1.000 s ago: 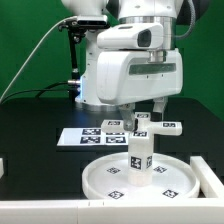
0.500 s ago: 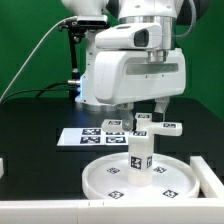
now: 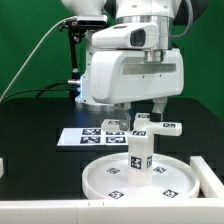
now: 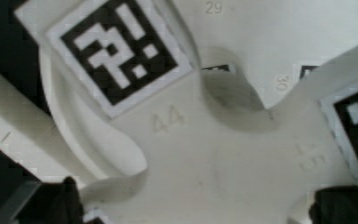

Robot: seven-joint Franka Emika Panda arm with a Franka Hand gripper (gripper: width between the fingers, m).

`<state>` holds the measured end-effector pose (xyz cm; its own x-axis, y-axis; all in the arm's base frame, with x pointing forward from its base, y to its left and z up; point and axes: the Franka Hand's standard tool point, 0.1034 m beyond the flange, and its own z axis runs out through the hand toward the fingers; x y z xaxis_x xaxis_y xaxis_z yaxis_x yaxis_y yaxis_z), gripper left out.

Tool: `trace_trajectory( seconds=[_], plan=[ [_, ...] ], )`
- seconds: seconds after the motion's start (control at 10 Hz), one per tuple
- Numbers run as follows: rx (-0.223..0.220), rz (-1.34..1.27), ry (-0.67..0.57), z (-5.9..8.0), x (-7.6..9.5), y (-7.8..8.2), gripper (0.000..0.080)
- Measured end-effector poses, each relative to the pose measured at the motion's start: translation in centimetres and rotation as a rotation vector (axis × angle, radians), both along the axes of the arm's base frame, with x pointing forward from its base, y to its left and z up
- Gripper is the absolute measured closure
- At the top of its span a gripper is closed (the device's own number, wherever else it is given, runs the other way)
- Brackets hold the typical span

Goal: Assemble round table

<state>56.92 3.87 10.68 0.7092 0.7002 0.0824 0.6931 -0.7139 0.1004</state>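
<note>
The round disc (image 3: 110, 178) lies at the front of the black table. The short cylinder leg (image 3: 140, 157) stands upright at its centre. The cross-shaped foot (image 3: 168, 127) sits on the leg's top, its tagged arms reaching to both sides. In the wrist view it fills the picture (image 4: 194, 130), very close, with large tags showing. My gripper (image 3: 144, 108) hangs right over the foot. The jaws stand wide apart, one dark fingertip (image 4: 51, 203) on each side of the white part. I see no grip on it.
The marker board (image 3: 80, 137) lies flat behind the disc, on the exterior view's left. A white ledge (image 3: 40, 205) runs along the table's front edge. The arm's large white body hides the back middle of the table.
</note>
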Motion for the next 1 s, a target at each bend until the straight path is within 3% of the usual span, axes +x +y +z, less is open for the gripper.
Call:
trace_trajectory(
  seconds=[0.3,1.0],
  plan=[
    [0.054,-0.197,0.015,0.05,-0.28,-0.26,0.015],
    [0.06,-0.268,0.048,-0.45,-0.54,-0.17,0.0173]
  ],
)
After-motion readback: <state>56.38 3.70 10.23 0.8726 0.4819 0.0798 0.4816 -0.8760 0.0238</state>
